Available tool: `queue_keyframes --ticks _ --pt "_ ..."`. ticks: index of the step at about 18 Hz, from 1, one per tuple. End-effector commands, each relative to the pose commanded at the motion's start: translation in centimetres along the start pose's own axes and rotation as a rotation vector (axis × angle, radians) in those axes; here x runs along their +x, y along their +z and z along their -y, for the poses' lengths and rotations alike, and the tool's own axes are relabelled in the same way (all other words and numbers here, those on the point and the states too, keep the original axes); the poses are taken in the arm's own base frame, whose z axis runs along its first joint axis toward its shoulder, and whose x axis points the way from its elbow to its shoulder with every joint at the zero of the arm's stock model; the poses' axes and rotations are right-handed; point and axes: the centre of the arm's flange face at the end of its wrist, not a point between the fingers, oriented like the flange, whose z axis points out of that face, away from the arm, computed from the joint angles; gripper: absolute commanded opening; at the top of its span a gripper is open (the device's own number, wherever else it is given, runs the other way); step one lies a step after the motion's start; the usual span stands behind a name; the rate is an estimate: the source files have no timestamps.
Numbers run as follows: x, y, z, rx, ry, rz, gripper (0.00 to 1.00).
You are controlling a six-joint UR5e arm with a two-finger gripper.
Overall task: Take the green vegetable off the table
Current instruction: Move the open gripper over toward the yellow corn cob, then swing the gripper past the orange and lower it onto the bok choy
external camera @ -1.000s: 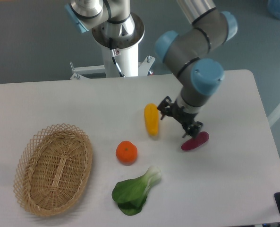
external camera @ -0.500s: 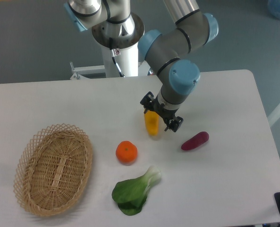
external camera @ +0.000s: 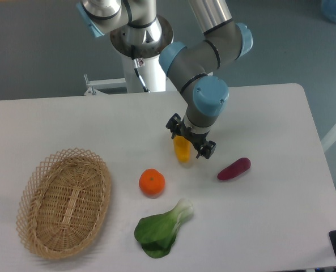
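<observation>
— So where is the green vegetable [external camera: 160, 229]?

— Low on the table [external camera: 281, 226], near the front edge, a little left of centre. Its dark leaves point toward 7 o'clock and the pale stalk end toward 1 o'clock. Nothing touches it.

— What lies closest to it?

— An orange [external camera: 152, 182], at about 11 o'clock from the leaves, near but apart. At 9 o'clock, well apart, sits an oval wicker basket [external camera: 64, 202]. At 2 o'clock, further off, lies a purple oblong vegetable [external camera: 234, 168].

— And the arm?

— It reaches down from the top of the view, straight up at 12 o'clock from the vegetable, well apart from it. The gripper [external camera: 191, 141] hangs over the upper end of a yellow corn-like piece [external camera: 182, 152], which stands just beyond the orange.

— Is the claw clenched on the corn?

— Its two fingers stand spread, one to either side of the yellow piece's top, so it looks released. Whether they touch the piece, I cannot tell.
</observation>
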Motion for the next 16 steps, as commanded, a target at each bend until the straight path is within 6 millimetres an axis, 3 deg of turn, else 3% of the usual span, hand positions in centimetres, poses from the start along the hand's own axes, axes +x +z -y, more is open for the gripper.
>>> queue_keyframes --ticks 8,12,16 --pt "-0.2 -0.6 0.1 0.004 -0.025 0.013 1.00" --pt "-3.2 -4.1 0.0 0.022 -0.031 0.082 1.00" --pt "-4.4 -4.3 0.4 0.017 -0.066 0.096 1.00"
